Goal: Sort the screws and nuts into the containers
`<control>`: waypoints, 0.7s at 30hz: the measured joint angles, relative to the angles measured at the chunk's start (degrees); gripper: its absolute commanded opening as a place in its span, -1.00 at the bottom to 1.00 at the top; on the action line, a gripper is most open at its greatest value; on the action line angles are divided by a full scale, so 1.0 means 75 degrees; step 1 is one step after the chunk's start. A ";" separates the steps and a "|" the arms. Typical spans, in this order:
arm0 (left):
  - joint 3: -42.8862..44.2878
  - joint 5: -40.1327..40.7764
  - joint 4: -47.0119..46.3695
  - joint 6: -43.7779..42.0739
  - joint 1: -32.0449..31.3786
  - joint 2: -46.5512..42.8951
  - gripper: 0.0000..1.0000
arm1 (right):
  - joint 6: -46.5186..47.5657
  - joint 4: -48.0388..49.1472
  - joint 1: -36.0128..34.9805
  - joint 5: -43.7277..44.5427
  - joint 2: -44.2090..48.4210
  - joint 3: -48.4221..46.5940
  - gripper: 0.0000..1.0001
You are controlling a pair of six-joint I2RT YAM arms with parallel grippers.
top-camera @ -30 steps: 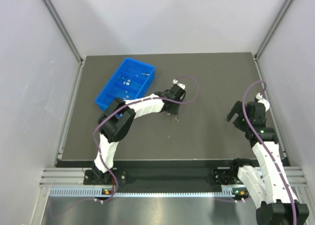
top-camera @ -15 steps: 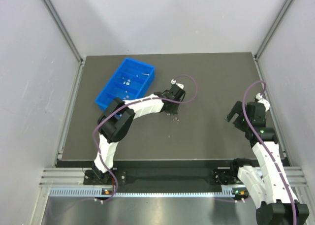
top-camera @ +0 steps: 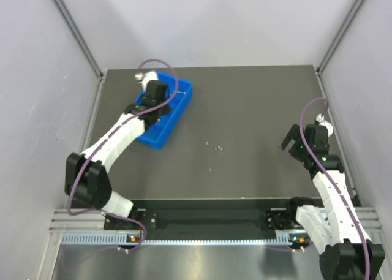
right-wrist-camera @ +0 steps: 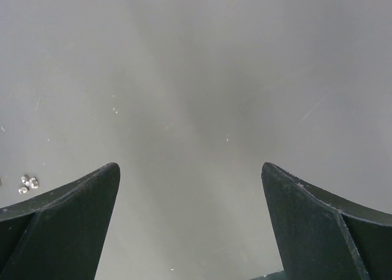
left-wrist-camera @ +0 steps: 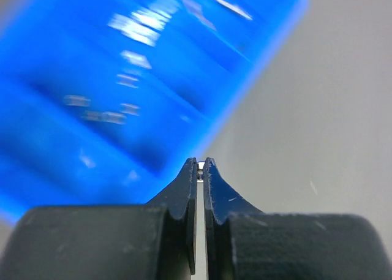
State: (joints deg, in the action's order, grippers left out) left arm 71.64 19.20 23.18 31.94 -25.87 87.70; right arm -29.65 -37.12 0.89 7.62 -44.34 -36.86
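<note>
A container sits under the left claw (left-wrist-camera: 201,168), which is pressed together on a tiny silver speck (left-wrist-camera: 201,164); right claw (right-wrist-camera: 190,170) hangs spread above the tabletop (top-camera: 257,108).

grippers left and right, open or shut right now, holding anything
Left gripper: shut on a tiny silver part; screw or nut cannot be told.
Right gripper: open, holding nothing.

No legible text or markings

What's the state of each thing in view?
Tray: upright on table, several small parts inside.
Left gripper: shut on a tiny silvery bit.
Right gripper: open, empty.
Loose parts: lying on table, untouched.
</note>
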 measured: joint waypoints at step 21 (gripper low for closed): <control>-0.1714 0.1160 0.0289 0.0423 0.1821 -0.0460 -0.41 | 0.0023 0.0178 0.0000 -0.0020 -0.0254 0.0000 0.99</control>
State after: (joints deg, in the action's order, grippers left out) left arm 58.78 27.90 25.34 35.11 -12.21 84.25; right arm -29.47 -35.79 0.89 7.46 -46.24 -36.86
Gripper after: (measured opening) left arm 0.225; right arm 0.996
